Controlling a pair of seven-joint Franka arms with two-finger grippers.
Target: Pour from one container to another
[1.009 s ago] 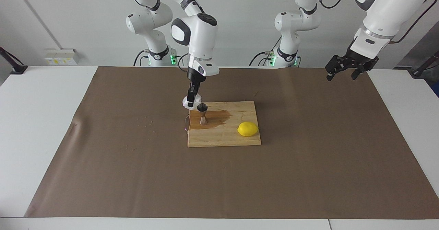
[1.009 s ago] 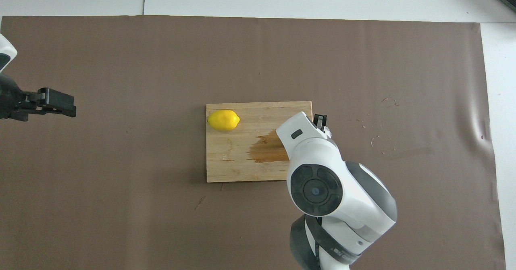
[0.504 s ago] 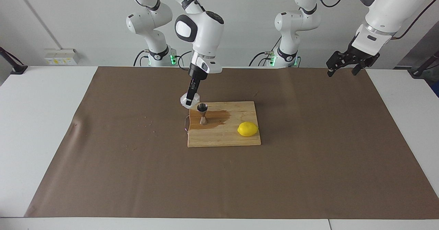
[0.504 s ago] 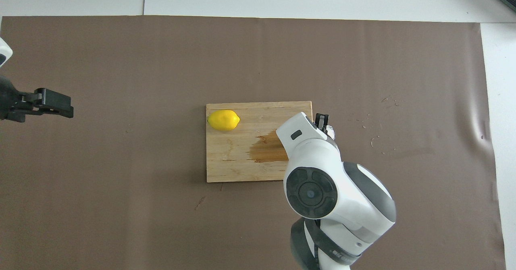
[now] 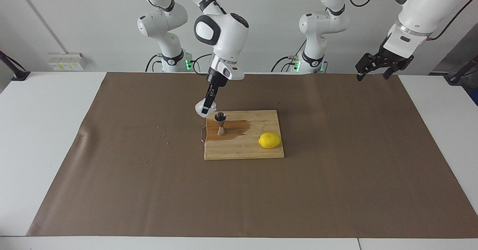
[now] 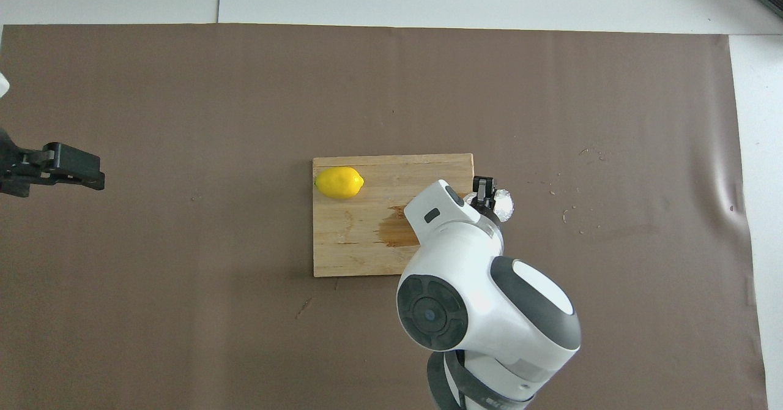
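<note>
My right gripper [image 5: 206,110] is shut on the small crinkled whitish plastic cup [image 5: 201,107] and holds it in the air, tilted, just above the rim of the steel hourglass jigger [image 5: 220,124]. The cup is over the edge of the wooden board [image 5: 246,147] at the right arm's end. The jigger stands upright on the board. In the overhead view the cup [image 6: 503,204] and the right gripper [image 6: 484,188] show past the arm, which hides the jigger. My left gripper [image 5: 372,76] is open and empty, raised over the mat at the left arm's end, waiting.
A yellow lemon [image 5: 269,140] lies on the board toward the left arm's end and also shows in the overhead view [image 6: 339,182]. A dark wet stain [image 5: 237,127] spreads on the board beside the jigger. A brown mat [image 5: 336,175] covers the table.
My right gripper has barely moved and still holds the cup by the jigger. My left gripper has pulled back a little toward its base.
</note>
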